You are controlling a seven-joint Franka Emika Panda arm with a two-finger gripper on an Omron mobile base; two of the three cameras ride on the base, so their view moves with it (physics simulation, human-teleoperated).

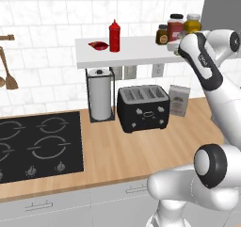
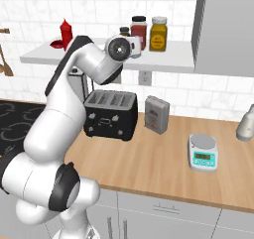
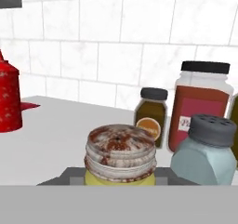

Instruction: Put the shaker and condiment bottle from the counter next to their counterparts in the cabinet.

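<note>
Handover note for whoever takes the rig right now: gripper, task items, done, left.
Gripper: up at the cabinet shelf, shut on the shaker, judging by the hand view.
Shaker: just left of the pale blue shaker, not visibly set down.
Condiment bottle: upright on the shelf beside the flat red item.
Done: bottle placed.
Left: set shaker down by the blue one, release, retract.

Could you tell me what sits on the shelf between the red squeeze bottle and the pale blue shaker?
In the hand view, bare white cabinet shelf, then the gripper-held shaker, lies between the condiment bottle and pale blue shaker.
</note>
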